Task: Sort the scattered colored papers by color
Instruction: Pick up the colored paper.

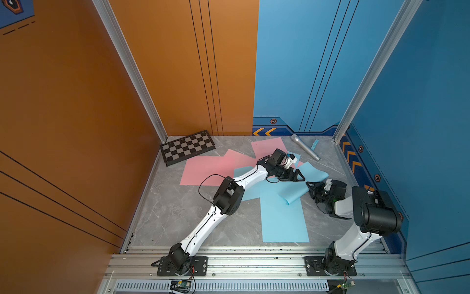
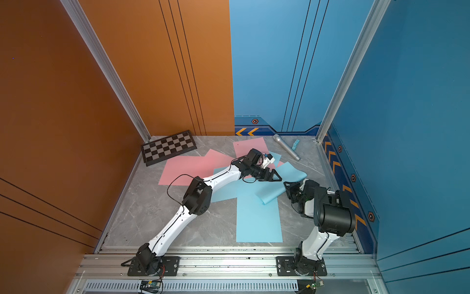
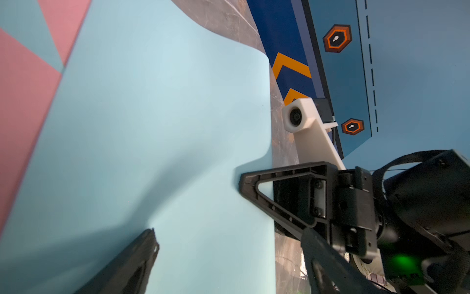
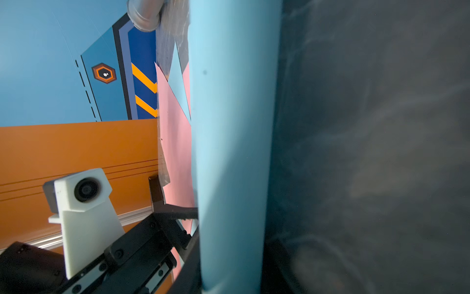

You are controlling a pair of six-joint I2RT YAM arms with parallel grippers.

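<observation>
In both top views we see pink sheets fanned across the table's far left, overlapping light-blue sheets nearer the right side. The left gripper hovers above a curled light-blue sheet. In the left wrist view its jaws stand wide apart (nothing between them), while the right gripper straddles that sheet's edge; whether it has clamped, we cannot tell. The right wrist view shows the sheet bowed close before the lens

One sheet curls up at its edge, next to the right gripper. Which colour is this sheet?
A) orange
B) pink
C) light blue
C: in both top views the curled sheet beside the right gripper is light blue, while the pink sheets lie farther towards the checkered board.
</observation>
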